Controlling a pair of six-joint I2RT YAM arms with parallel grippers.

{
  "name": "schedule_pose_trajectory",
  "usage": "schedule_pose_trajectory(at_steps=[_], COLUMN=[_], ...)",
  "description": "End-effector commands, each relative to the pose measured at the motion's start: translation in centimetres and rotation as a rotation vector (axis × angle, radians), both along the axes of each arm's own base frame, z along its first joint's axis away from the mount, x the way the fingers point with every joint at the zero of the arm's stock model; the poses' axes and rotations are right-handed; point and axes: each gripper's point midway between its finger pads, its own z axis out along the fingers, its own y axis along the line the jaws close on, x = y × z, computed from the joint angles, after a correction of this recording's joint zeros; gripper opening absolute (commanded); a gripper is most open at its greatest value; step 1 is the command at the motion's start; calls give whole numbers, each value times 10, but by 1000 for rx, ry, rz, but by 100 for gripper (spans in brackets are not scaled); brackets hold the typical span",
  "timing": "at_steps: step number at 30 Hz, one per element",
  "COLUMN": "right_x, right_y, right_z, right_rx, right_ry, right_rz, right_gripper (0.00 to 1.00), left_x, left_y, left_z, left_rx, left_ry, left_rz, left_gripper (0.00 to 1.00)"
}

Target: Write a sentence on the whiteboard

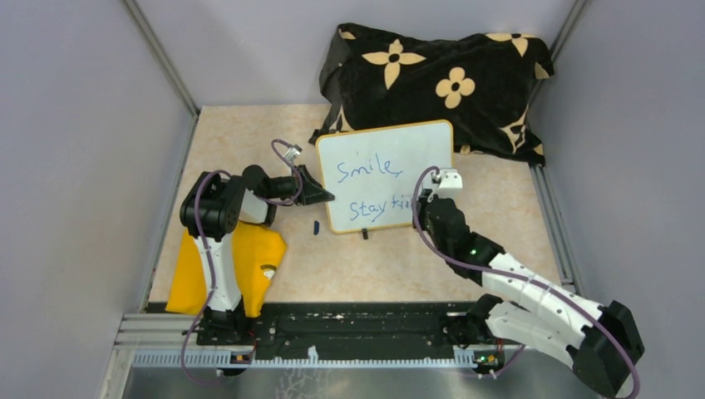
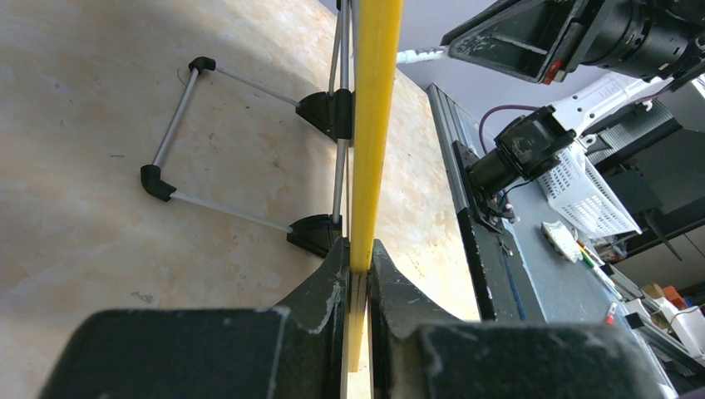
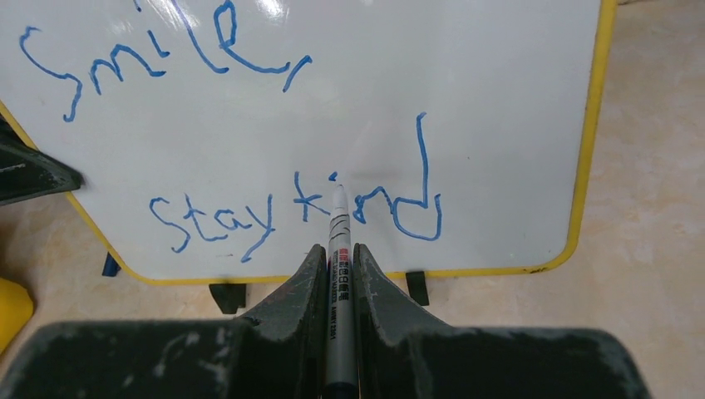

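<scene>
The whiteboard (image 1: pixel 416 166) stands upright on two small black feet at mid-table, with "Smile," and "stay kind" written on it in blue. My left gripper (image 1: pixel 320 197) is shut on its left edge. In the left wrist view the yellow rim (image 2: pixel 374 125) runs edge-on between the left gripper's (image 2: pixel 359 253) fingers. My right gripper (image 3: pixel 338 249) is shut on a white marker (image 3: pixel 339 220). The marker's tip points at the whiteboard (image 3: pixel 499 100) between the "k" and the "n" of "kind". I cannot tell whether the tip touches. In the top view the right gripper (image 1: pixel 428 199) is at the board's lower right.
A black flowered cloth (image 1: pixel 441 79) lies bunched behind the board. A yellow object (image 1: pixel 241 258) sits beside the left arm's base. A small dark blue cap (image 1: pixel 317 226) lies in front of the board's left corner. The board's wire stand (image 2: pixel 170 150) rests behind it. Grey walls enclose the table.
</scene>
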Motion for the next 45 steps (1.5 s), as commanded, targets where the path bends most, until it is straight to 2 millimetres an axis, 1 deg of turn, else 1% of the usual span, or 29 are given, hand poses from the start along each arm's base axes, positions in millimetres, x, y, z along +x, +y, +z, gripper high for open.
schedule_pose_trajectory(at_steps=[1,2,5,10,14,17,23,26,31,38,45], right_x=[-8,-11,-19,-29,-35,-39,-39,-37,-31,-21,-17], right_y=[-7,-12,-26,-51,-65,-67,-69,-67,-64,-67,-66], right_z=[41,43,42,21,-2,-14,-20,-16,-6,-9,-7], right_rx=[80,84,71,54,67,83,100,127,166,161,175], right_ry=[-67,-70,-69,-31,30,53,42,15,-38,-26,-48], right_rz=[-13,-22,-59,-156,-254,-272,-283,-279,-266,-280,-276], right_gripper=[0,0,0,0,0,0,0,0,0,0,0], left_x=[-3,-3,-3,-4,-3,-3,-3,-3,-4,-3,-3], left_y=[-2,-2,-2,-2,-2,-2,-2,-2,-2,-2,-2], left_z=[-12,-12,-11,-11,-10,-11,-11,-11,-11,-11,-12], left_rx=[-9,-9,-10,-10,-10,-10,-10,-10,-10,-10,-9], left_ry=[-62,-63,-64,-64,-63,-62,-59,-60,-60,-62,-61], left_rz=[-7,-6,-6,-6,-6,-6,-5,-6,-6,-5,-6], left_gripper=[0,0,0,0,0,0,0,0,0,0,0])
